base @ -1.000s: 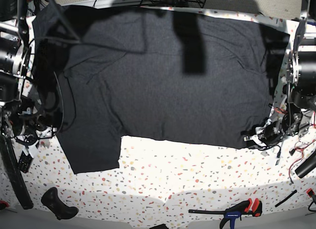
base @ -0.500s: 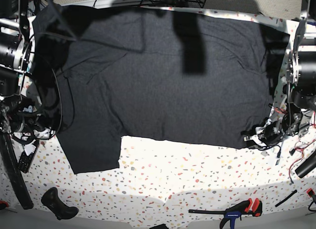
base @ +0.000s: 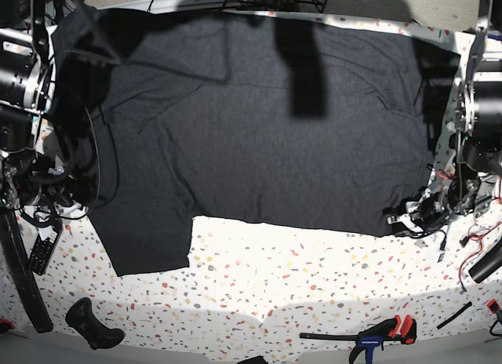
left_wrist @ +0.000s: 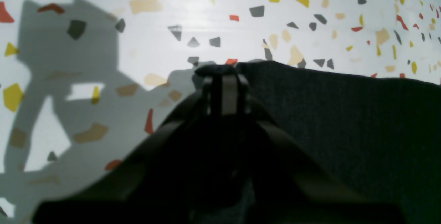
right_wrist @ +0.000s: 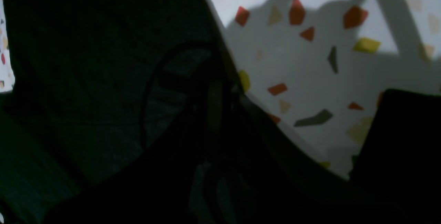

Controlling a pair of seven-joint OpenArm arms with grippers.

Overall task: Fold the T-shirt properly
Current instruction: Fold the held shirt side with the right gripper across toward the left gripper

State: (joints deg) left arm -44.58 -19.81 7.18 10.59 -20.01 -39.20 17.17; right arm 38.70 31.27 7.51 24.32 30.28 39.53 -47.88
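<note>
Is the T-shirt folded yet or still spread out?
Still spread out. The T-shirt lies flat across the table in a single layer, one sleeve sticking out toward the front edge; no part is doubled over.

Bright light falls on the speckled terrazzo table (base: 314, 262), casting shadows.

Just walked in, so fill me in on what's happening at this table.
A two-armed robot is starting to fold a large dark charcoal fabric T-shirt that is spread flat on the speckled white table. The left pincer is shut on the shirt's edge where the cloth meets the table. The right pincer is shut at another edge of the shirt; that view is too dark to confirm a grip. No fold shows yet.
</note>
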